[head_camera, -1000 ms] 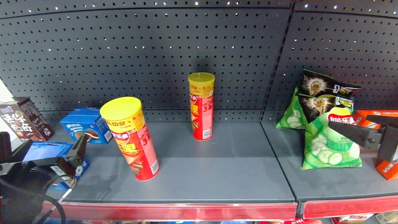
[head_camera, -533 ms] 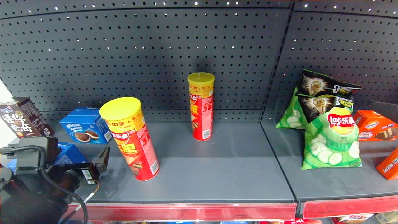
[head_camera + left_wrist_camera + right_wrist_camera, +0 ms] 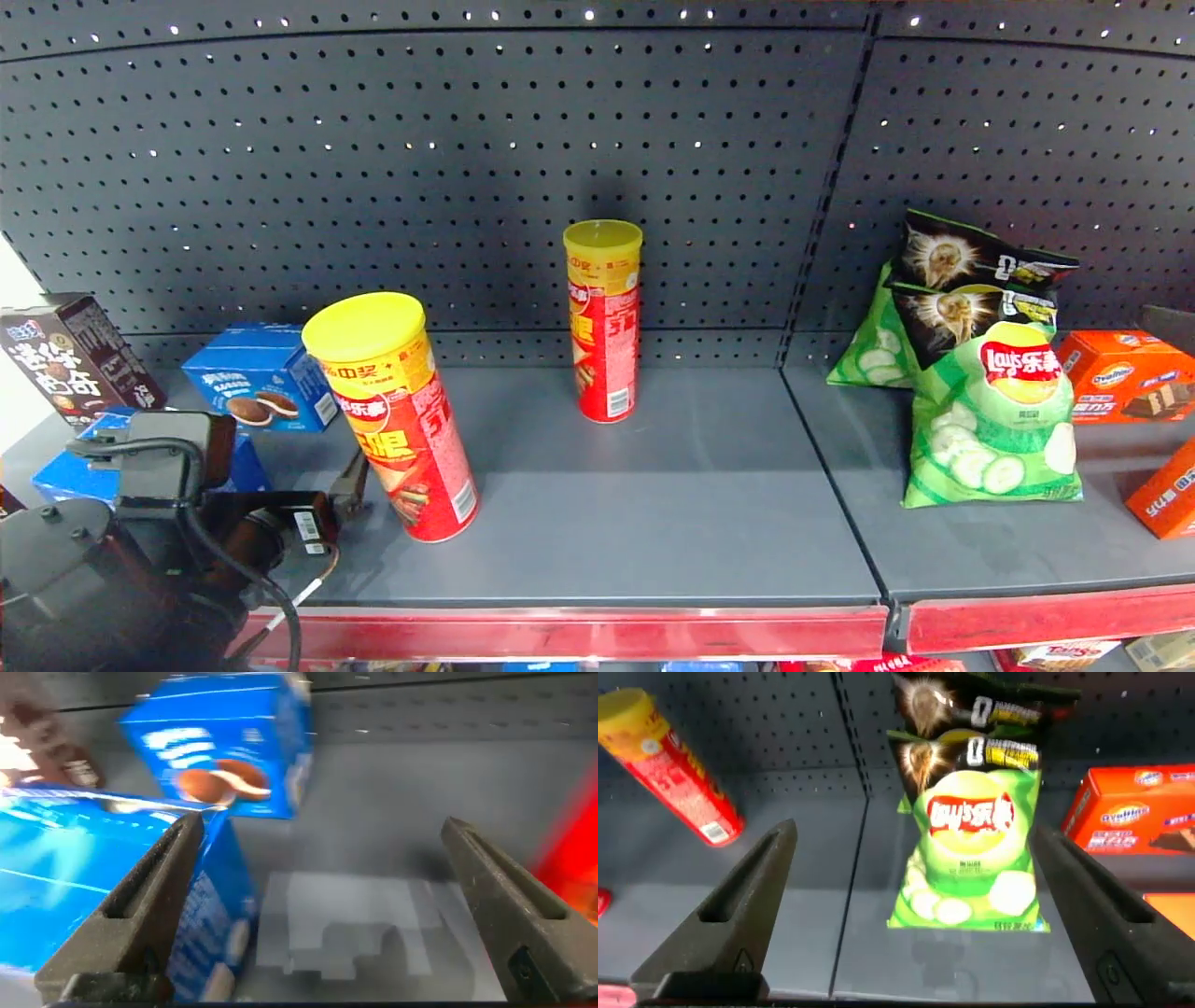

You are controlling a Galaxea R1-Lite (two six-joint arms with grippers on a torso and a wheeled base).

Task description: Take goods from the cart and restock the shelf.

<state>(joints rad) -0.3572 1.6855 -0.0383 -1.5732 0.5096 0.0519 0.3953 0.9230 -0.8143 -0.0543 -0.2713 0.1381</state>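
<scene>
Two red chip cans with yellow lids stand on the dark shelf (image 3: 653,504): a near one (image 3: 397,420) at front left and a far one (image 3: 603,322) by the back panel. My left gripper (image 3: 320,831) is open and empty, low at the shelf's front left. One of its fingers (image 3: 353,483) sits just left of the near can's base. Blue cookie boxes (image 3: 234,747) lie ahead of it. My right gripper (image 3: 915,835) is open and empty, facing a green chip bag (image 3: 971,849).
A blue cookie box (image 3: 261,373) and a flat blue box (image 3: 84,467) sit at left, with a brown box (image 3: 65,359) behind. Green (image 3: 994,415) and black (image 3: 980,257) chip bags and orange boxes (image 3: 1125,373) crowd the right bay. A red lip (image 3: 560,635) edges the shelf front.
My left arm has swung rightward along the shelf front toward the near can. The right gripper, seen a second ago over the green bag, has pulled back out of the head view.
</scene>
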